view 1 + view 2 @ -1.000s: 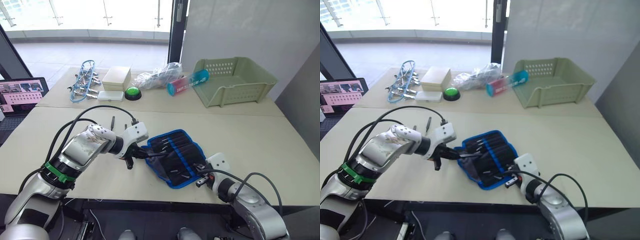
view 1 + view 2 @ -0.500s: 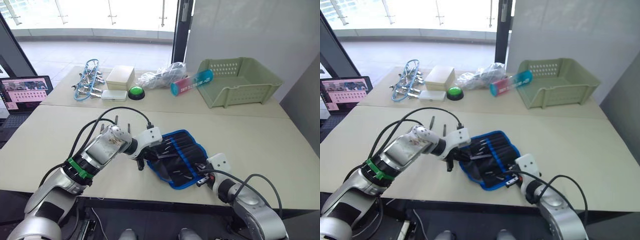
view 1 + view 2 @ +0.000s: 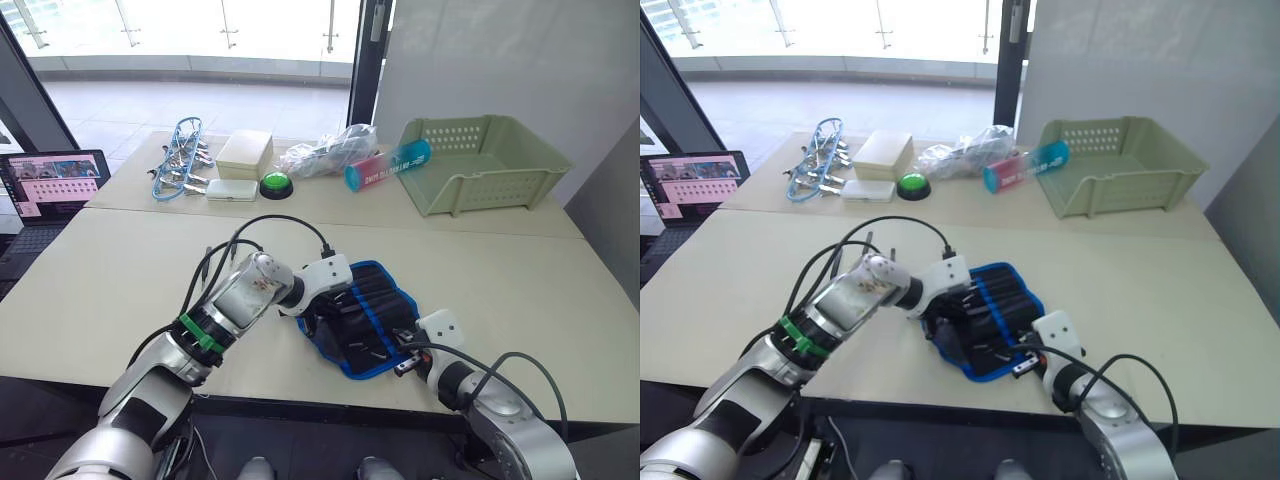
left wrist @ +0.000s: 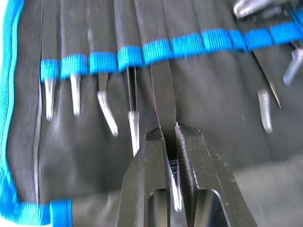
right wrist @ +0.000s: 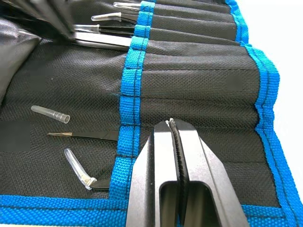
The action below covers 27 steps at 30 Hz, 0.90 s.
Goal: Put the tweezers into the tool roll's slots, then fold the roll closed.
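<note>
**Left gripper pinches a tweezer at the open roll**

Nearest the robot, the right gripper (image 3: 408,362) rests at the near right edge of the tool roll (image 3: 365,316); in its wrist view its fingers (image 5: 156,175) are pressed together over the black fabric, with nothing visibly clamped between them. The roll lies open and flat on the table (image 3: 520,290), near the front edge, its long axis running diagonally from far left to near right.

The left gripper (image 3: 322,318) sits on the roll's left part. Its wrist view gives what the head views cannot: its fingers (image 4: 194,165) are closed on one dark tweezer (image 4: 163,101), whose long axis runs along the fingers and passes under the blue band of the slots (image 4: 156,49). Other tweezers (image 4: 105,108) sit in neighbouring slots, capped tips toward the gripper.

Farther back stand a green button (image 3: 273,184), a clamps bundle (image 3: 175,160) and a green basket (image 3: 485,160).
</note>
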Tool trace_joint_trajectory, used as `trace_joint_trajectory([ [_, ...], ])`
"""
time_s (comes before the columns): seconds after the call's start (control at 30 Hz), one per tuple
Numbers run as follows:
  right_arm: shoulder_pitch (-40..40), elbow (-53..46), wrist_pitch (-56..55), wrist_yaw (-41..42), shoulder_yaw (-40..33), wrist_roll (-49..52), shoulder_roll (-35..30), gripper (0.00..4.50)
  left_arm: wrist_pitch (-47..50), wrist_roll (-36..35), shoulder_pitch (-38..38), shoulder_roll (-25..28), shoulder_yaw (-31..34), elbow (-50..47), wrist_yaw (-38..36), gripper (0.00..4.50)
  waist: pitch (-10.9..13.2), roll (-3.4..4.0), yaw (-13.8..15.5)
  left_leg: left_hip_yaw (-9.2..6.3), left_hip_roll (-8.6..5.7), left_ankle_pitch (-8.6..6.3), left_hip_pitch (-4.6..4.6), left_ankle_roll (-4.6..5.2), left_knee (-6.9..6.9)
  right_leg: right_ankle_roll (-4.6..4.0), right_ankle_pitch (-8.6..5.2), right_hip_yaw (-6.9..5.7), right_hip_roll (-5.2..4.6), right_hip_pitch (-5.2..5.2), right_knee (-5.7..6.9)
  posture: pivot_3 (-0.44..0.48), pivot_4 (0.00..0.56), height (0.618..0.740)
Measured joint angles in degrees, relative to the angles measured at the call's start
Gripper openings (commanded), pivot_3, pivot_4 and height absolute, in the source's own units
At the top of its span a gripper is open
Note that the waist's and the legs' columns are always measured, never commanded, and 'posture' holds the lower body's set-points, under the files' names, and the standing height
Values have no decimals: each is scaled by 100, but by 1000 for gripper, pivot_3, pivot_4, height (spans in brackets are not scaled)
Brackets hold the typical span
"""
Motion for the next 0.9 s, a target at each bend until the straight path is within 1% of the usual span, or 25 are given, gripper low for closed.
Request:
trace_joint_trajectory([
  [0.13, 8, -79, 128, 2, 2, 0, -28, 0, -238, 58, 2, -379, 55, 446, 174, 12, 0, 0, 6, 0, -1, 0, -1, 0, 1, 0, 0, 0, -1, 1, 0, 0, 150, 740],
  [0.37, 109, -233, 358, 3, -3, 3, -138, 0, -682, 186, 0, -813, 225, 1013, 395, 12, -2, 2, 51, -1, -6, 0, 10, 0, 6, 1, 0, 0, -4, 18, -4, 0, 150, 740],
  [0.47, 143, -246, 363, 8, 0, 5, -139, 0, -802, 205, 0, -888, 292, 1201, 461, 12, -3, 2, 56, -1, -6, 0, 22, 0, 6, 2, -1, 1, -4, 29, -9, 0, 150, 740],
  [0.6, 158, -244, 363, 11, 32, 5, -138, 0, -728, 226, 26, -868, 360, 1173, 505, 12, -3, 2, 35, -1, -6, 0, 27, 0, 8, 3, -1, 2, -4, 34, -6, 0, 150, 740],
  [0.67, 155, -243, 363, 7, 52, 5, -133, 0, -665, 230, 103, -834, 415, 1062, 535, 848, -4, 3, 3, -2, -6, 0, 29, 0, 8, 3, -1, 3, -3, 34, -2, 0, 150, 740],
  [0.77, 143, -239, 363, -1, 73, 5, -126, 0, -487, 230, 201, -778, 544, 880, 637, 1844, -4, 3, -18, -2, -6, 0, 30, 0, 8, 3, -1, 3, -2, 34, 1, 0, 150, 740],
  [0.9, 114, -221, 363, -5, 84, 5, -114, 0, -219, 53, 425, -543, 692, 405, 566, 3135, -3, 3, -35, -3, -5, 0, 30, 0, 8, 3, -1, 3, -2, 30, 4, 0, 150, 740],
])
